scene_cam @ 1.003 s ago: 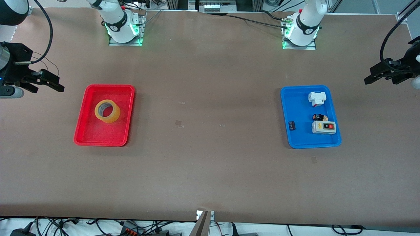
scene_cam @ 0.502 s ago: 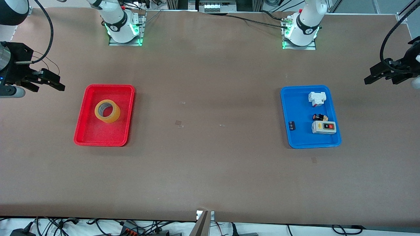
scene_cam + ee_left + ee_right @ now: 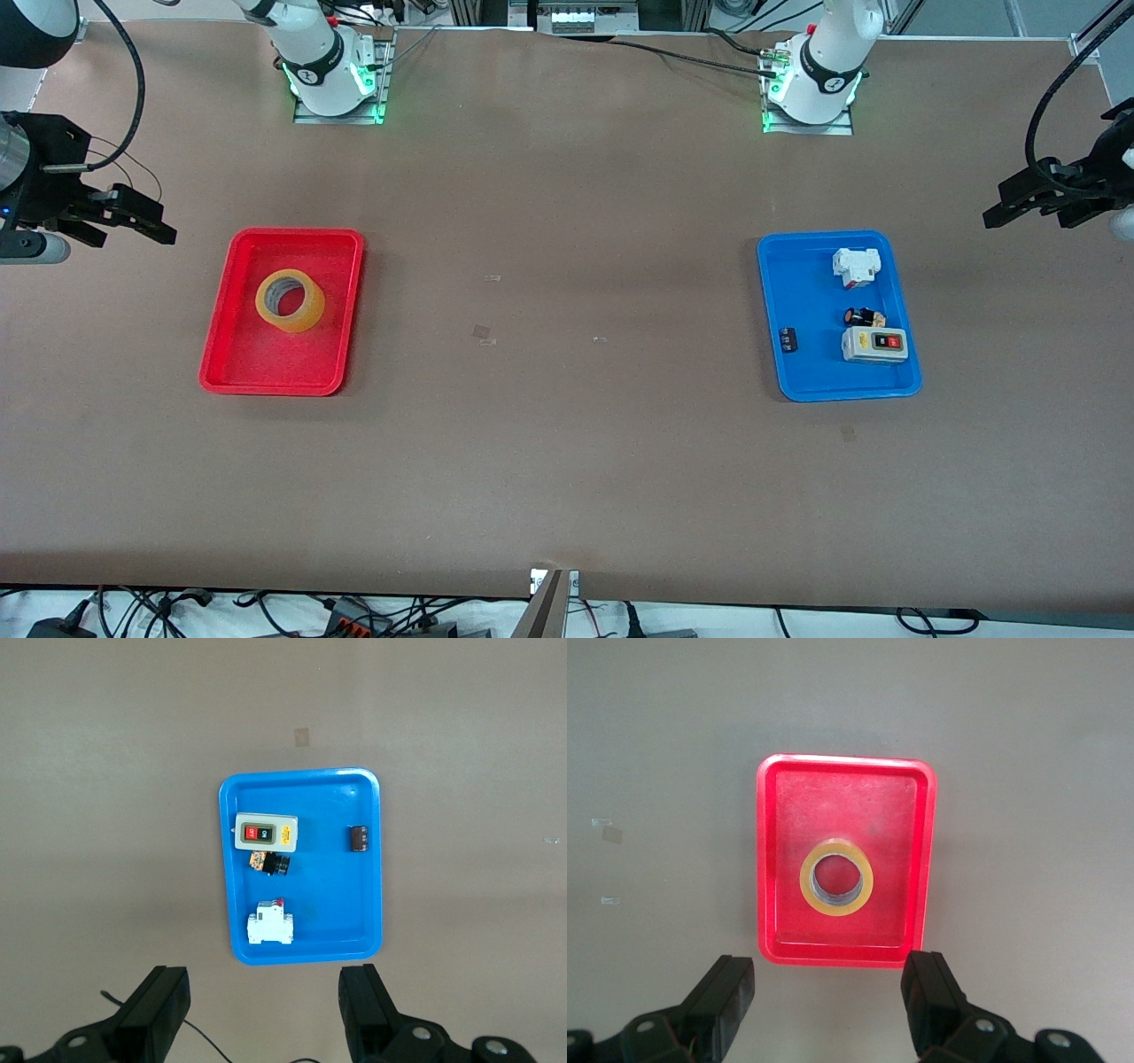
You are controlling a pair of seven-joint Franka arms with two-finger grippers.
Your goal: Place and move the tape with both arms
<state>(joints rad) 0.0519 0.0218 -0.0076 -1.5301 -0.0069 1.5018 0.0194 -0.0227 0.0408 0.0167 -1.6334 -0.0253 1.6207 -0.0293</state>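
**Tape in red tray, both arms held off**

Yellow tape roll point(image 3: 290, 301) lies flat in red plastic tray point(image 3: 232, 354) at right arm's end; blue plastic tray point(image 3: 802, 377) w/ small switch parts sits at left arm's end. Right gripper point(image 3: 829, 997) hangs by red tray, jaws apart, holding nothing. Left gripper point(image 3: 264, 1005) waits near blue tray, jaws apart. Fits tape awaiting pickup or already delivered.

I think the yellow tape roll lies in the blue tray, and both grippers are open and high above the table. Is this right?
Not quite. The tape roll lies in the red tray, as the front and right wrist views show; the blue tray holds small electrical parts. The rest holds: the left gripper and right gripper are open above the table.
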